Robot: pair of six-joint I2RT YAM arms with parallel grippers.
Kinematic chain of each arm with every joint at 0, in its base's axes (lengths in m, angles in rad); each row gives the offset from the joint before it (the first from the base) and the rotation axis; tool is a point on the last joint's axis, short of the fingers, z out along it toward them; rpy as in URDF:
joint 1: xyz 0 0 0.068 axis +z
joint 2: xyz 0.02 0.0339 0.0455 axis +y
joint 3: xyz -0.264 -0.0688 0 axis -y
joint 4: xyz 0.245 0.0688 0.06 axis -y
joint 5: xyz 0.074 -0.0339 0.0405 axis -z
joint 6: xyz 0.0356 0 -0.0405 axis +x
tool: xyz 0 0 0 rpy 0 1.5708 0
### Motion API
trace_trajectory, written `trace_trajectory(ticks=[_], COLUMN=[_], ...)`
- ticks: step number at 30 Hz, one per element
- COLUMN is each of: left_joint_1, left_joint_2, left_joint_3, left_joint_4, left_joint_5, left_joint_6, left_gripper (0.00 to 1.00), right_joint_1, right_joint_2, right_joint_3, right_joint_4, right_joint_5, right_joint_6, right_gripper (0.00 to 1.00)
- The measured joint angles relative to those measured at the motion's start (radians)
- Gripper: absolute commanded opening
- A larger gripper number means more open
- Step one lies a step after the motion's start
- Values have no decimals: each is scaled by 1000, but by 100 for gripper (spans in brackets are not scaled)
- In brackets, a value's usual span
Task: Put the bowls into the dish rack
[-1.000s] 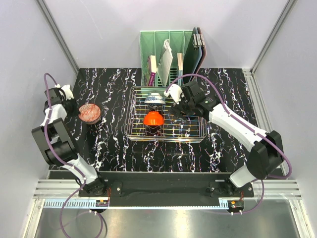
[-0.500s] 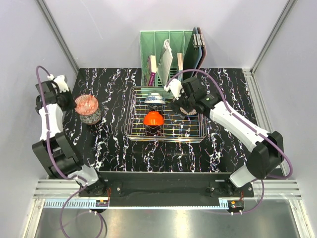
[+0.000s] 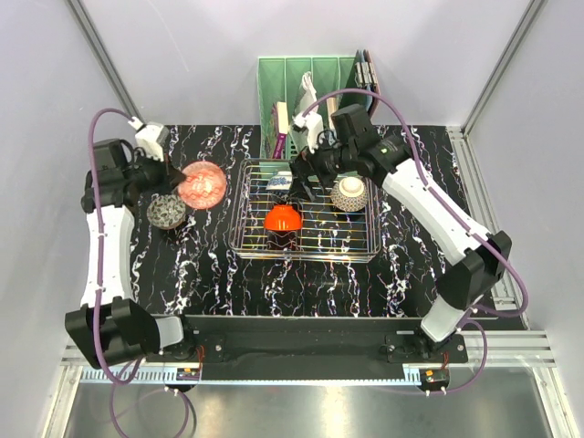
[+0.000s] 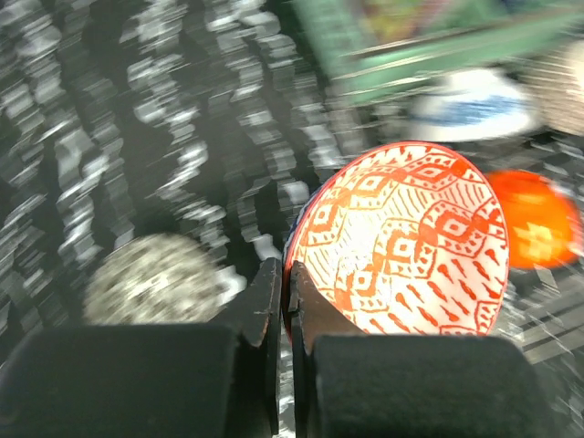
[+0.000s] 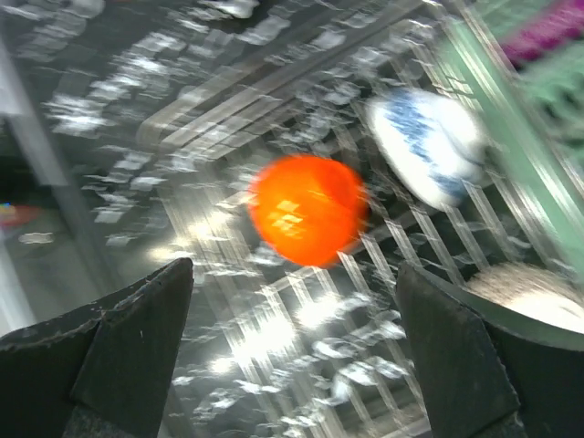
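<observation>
My left gripper (image 3: 172, 175) is shut on the rim of a pink-red patterned bowl (image 3: 203, 183), held tilted above the table just left of the dish rack (image 3: 360, 239). In the left wrist view the fingers (image 4: 270, 301) pinch that bowl's (image 4: 401, 242) edge. A grey dotted bowl (image 3: 166, 212) sits on the table below (image 4: 151, 278). In the rack are an orange-red bowl (image 3: 283, 218), a white-blue bowl (image 3: 281, 182) and a cream lattice bowl (image 3: 349, 193). My right gripper (image 3: 304, 182) hovers open over the rack's back, holding nothing; its wrist view shows the orange-red bowl (image 5: 306, 208) beyond the gripper (image 5: 292, 347).
A green slotted organizer (image 3: 306, 100) with packets and a dark board stands right behind the rack. Grey walls and metal rails close in the black marbled table (image 3: 210, 265) on the left, right and back.
The left arm lifted the pink-red bowl off the dotted bowl and carried it right toward the rack. The right gripper drew back and to the left, away from the cream lattice bowl in the rack.
</observation>
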Motion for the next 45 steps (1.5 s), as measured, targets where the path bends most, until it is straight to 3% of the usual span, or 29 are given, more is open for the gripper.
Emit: trace_trajectory(ticks=[8,18,29,45], left_joint_1=[-126,-325,-406,-449], left_joint_2=[-17,18,105,129], left_joint_3=[0,34,68,118], left_joint_4=[-35,-55,-58,-57], left_joint_5=[185,355,369,364], left_joint_6=[10,11,11,10], left_gripper=[0,0,0,0], right_joint_1=[-48,-74,-74,-74], right_joint_2=[96,183,189,206], right_joint_3=[66,18,-33,-111], right_joint_4=[-22,89,241,356], right_joint_5=[-399,-660,-756,-798], right_joint_6=[171,394,540,630], right_gripper=[100,100,100,100])
